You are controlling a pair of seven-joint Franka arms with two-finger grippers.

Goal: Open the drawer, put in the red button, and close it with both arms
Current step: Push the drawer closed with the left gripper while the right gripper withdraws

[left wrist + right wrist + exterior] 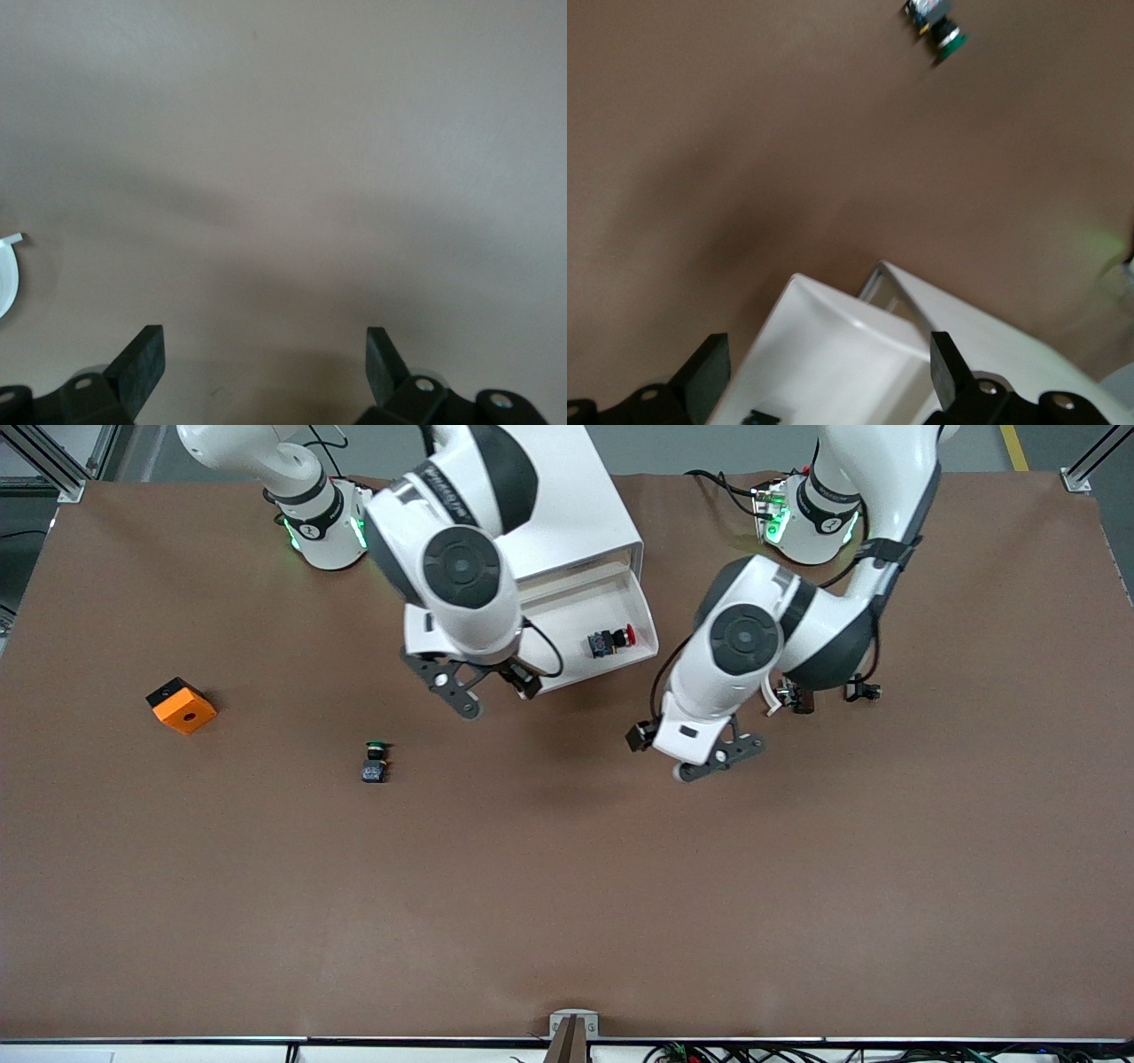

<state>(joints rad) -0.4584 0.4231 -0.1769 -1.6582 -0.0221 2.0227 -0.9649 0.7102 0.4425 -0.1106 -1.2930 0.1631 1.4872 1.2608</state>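
**Already inside: one red button lies in the pulled-out drawer**

One small red-capped push-button [610, 640] with a black body lies on its side in the shallow white drawer [642, 607], pulled out of the boxy white cabinet [602, 514]. Over the drawer's front edge hangs the right gripper [824, 367], jaws spread and empty. Beside the drawer, toward the left arm's end, the left gripper [264, 359] hovers over bare brown table [567, 886], likewise spread. One green-capped button [376, 761] and one orange block [181, 705] lie nearer the camera than the cabinet, toward the right arm's end.
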